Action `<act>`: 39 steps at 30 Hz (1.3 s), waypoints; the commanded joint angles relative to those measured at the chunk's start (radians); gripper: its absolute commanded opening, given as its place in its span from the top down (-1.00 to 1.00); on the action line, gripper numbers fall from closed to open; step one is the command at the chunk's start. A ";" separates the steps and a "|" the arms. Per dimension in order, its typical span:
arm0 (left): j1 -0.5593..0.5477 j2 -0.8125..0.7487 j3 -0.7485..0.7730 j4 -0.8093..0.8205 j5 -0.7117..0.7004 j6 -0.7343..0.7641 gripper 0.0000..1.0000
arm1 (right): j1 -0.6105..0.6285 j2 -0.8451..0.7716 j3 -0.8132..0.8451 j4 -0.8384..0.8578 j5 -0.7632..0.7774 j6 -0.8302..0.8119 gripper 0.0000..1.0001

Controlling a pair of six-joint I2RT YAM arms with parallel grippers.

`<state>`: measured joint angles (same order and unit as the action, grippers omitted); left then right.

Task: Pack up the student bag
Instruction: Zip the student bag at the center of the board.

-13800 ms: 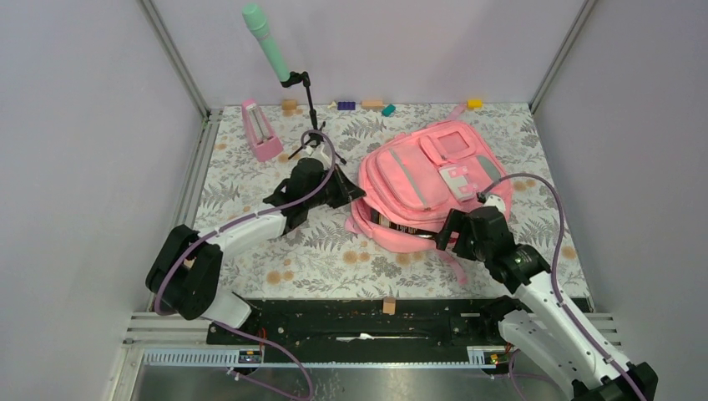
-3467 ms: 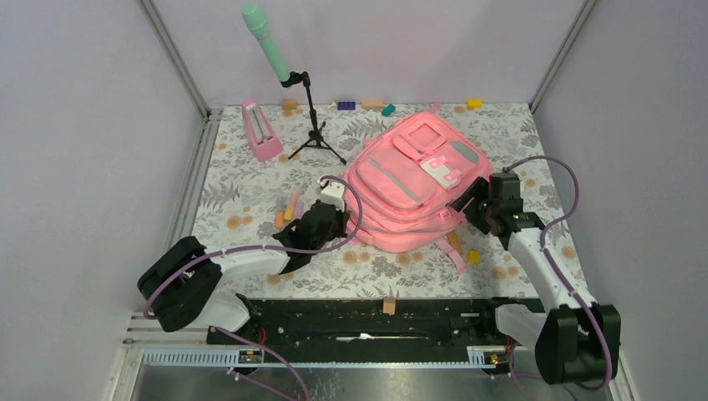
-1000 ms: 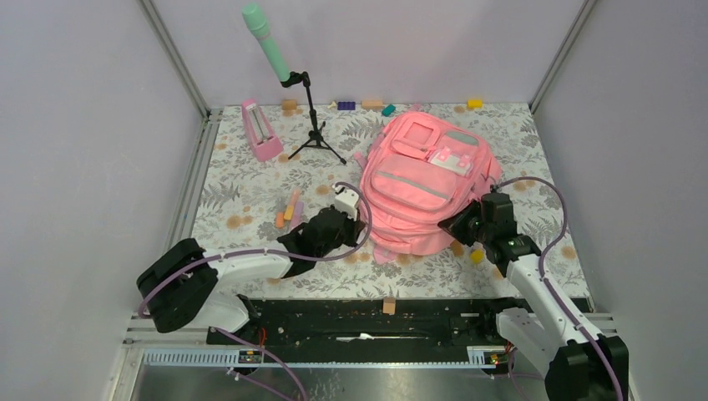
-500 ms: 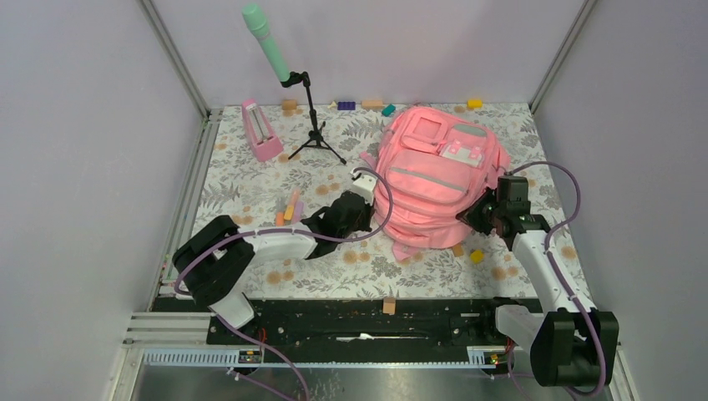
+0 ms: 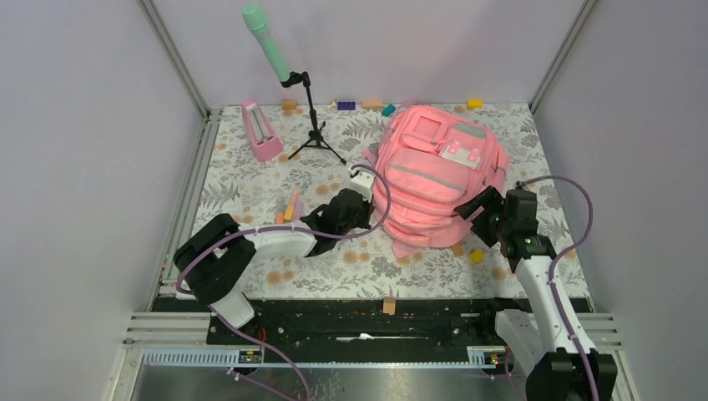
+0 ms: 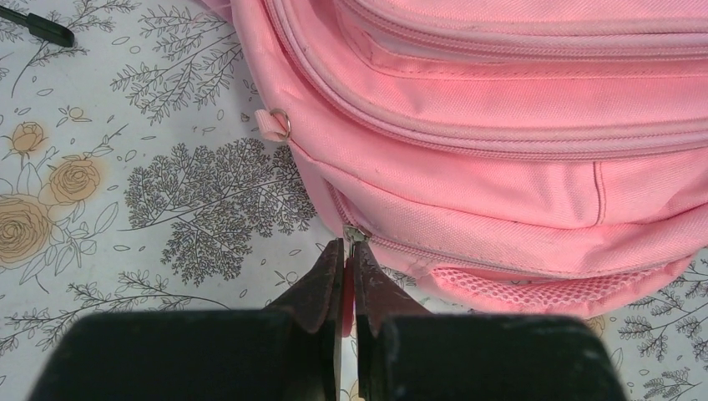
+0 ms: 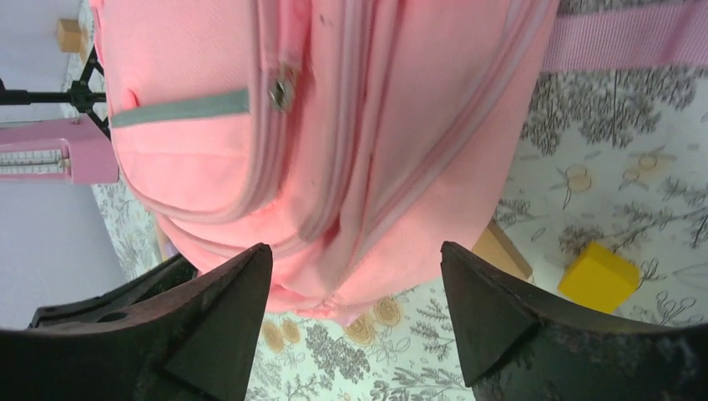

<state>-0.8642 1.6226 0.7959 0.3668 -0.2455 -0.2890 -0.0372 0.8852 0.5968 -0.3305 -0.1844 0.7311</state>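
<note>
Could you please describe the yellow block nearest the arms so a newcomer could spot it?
Start at the big pink bag. Off its near right corner lie two small blocks. Ours is the bright yellow cube, farther right than the tan block.

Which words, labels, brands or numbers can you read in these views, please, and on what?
No text can be read.
The white-and-pink patch on the student bag is too small to make out.
The metronome shows no legible marks.
</note>
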 commanded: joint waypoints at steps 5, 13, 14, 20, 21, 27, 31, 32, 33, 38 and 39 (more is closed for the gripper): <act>-0.014 -0.050 -0.025 0.078 0.004 -0.015 1.00 | 0.203 -0.088 -0.103 0.078 0.056 0.159 -0.68; -0.022 -0.065 -0.036 0.075 -0.010 -0.013 1.00 | 0.388 0.056 -0.106 0.239 0.131 0.261 -0.67; -0.023 -0.067 -0.038 0.076 -0.013 -0.013 1.00 | 0.417 0.079 -0.100 0.250 0.150 0.267 -0.67; -0.026 -0.070 -0.041 0.077 -0.025 -0.012 1.00 | 0.508 0.213 -0.056 0.308 0.246 0.297 -0.39; -0.027 -0.072 -0.044 0.076 -0.030 -0.011 1.00 | 0.509 0.229 -0.040 0.309 0.242 0.290 -0.18; -0.028 -0.102 -0.082 0.074 -0.114 0.007 1.00 | 0.510 0.209 0.054 0.220 0.210 0.181 1.00; -0.028 -0.130 -0.115 0.070 -0.173 0.016 1.00 | 0.510 0.082 0.086 0.081 0.243 0.095 1.00; -0.027 -0.137 -0.124 0.073 -0.183 0.017 1.00 | 0.510 0.046 0.094 0.041 0.259 0.076 1.00; -0.028 -0.146 -0.132 0.075 -0.192 0.017 1.00 | 0.509 0.012 0.101 0.002 0.273 0.052 1.00; -0.027 -0.201 -0.193 0.092 -0.253 0.010 1.00 | 0.493 -0.135 0.171 -0.200 0.307 -0.016 1.00; -0.028 -0.218 -0.211 0.100 -0.264 0.003 1.00 | 0.489 -0.154 0.185 -0.231 0.307 -0.027 1.00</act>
<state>-0.9127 1.4799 0.6437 0.4213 -0.3401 -0.2962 0.4633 0.8490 0.6464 -0.4305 0.0460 0.8211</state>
